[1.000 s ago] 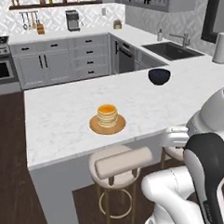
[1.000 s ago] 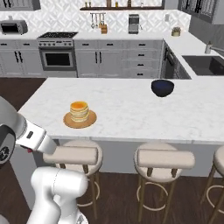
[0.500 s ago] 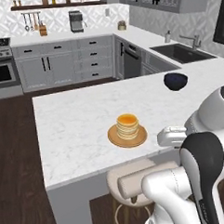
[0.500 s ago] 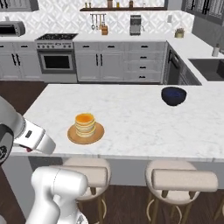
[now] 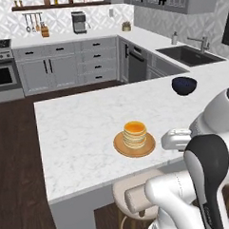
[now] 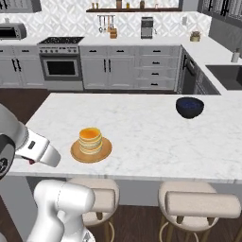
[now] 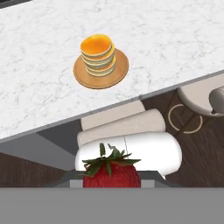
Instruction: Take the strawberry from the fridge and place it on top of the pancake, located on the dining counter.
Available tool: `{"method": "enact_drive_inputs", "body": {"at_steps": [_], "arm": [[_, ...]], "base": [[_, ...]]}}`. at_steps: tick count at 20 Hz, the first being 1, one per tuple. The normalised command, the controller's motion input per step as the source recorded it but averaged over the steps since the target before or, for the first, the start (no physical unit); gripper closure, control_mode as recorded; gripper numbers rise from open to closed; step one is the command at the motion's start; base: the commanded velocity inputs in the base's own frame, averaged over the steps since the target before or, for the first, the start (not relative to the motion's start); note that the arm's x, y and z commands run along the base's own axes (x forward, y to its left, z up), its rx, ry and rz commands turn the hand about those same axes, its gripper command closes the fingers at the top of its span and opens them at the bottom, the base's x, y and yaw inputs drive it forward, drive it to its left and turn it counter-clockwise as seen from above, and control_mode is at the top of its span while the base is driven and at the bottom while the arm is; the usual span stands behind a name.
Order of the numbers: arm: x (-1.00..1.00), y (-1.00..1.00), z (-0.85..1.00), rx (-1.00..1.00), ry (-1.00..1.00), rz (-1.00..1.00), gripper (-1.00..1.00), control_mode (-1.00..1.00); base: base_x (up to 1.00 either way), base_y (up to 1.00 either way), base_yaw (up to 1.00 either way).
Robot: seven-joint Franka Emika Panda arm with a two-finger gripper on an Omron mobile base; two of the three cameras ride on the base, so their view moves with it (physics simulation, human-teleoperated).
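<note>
So the gripper (image 7: 111,183) is clamped down tight on the strawberry (image 7: 112,173). In the hand view the berry sits right at the bottom between the tips, red body with its green leaves poking up. The finger tips themselves show only partly on either side of the berry, so I can't make out much of them.

Past the berry, the hand is out over the stool side of the dining counter (image 7: 39,87), not over the marble yet. A padded stool (image 7: 122,122) sits directly under the near edge, and that edge cuts diagonally across the hand view. The pancake (image 7: 98,53) is a short orange-topped stack on a round tan plate (image 7: 120,70), set near that edge.

From the base views, the pancake (image 5: 135,133) has bare marble all around it. The only other thing on the top is a dark blue bowl (image 6: 190,107), well apart, over toward the sink (image 5: 189,55) side. Lots of room above the stack.

Arm pose: in the left base view the white wrist link (image 5: 177,139) pokes in just beside the plate (image 5: 119,144) at counter height, elbow folded up high. In the right base view the forearm (image 6: 40,150) slants down to the left of the stack (image 6: 90,140), close but not touching.
</note>
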Motion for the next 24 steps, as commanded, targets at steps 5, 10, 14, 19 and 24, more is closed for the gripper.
{"method": "enact_drive_inputs", "body": {"at_steps": [5, 10, 14, 19, 24], "arm": [[0.0, 0.0, 0.0, 0.0, 0.0, 0.0, 1.0, 1.0], [0.76, 0.01, 0.06, 0.0, 0.0, 0.01, 1.0, -1.0], [1.0, 0.02, 0.2, -0.01, 0.05, 0.04, 1.0, -1.0], [1.0, 0.0, 0.01, 0.0, 0.03, 0.07, 1.0, -1.0], [1.0, 0.0, -0.16, -0.01, 0.09, 0.03, 1.0, -1.0]], "base": [[0.62, 0.0, 0.0], [0.14, 0.0, 0.0], [0.0, 0.0, 0.0], [0.0, 0.0, 0.0], [0.0, 0.0, 0.0]]}}
